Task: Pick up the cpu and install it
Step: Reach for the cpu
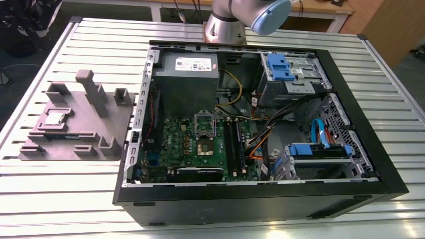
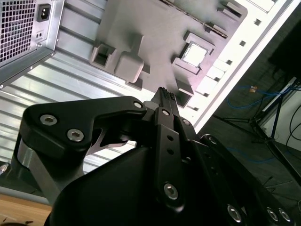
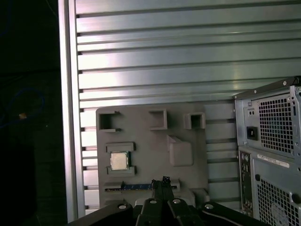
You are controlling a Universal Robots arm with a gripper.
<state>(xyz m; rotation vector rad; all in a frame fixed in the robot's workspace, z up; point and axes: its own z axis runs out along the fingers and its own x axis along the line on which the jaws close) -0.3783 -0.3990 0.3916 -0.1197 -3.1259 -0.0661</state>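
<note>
Silver arm (image 1: 224, 29), blue joint cap (image 1: 271, 17); black gripper (image 2: 166, 95), silver screws (image 2: 48, 120).

- The exterior view sits high up and angles down at the open computer case (image 1: 252, 204) on the slatted table (image 1: 53, 209). The grey tray (image 1: 86, 127) is on the exterior view's left.
- The first wrist view looks pretty much straight down past the gripper (image 3: 163, 180) onto that tray, from well above it.
- The second wrist view looks along the gripper's body, tilted.
- All three share the tray and part of the case.

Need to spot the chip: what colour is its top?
The chip is shiny silver-grey, clearest in the first wrist view.
</note>
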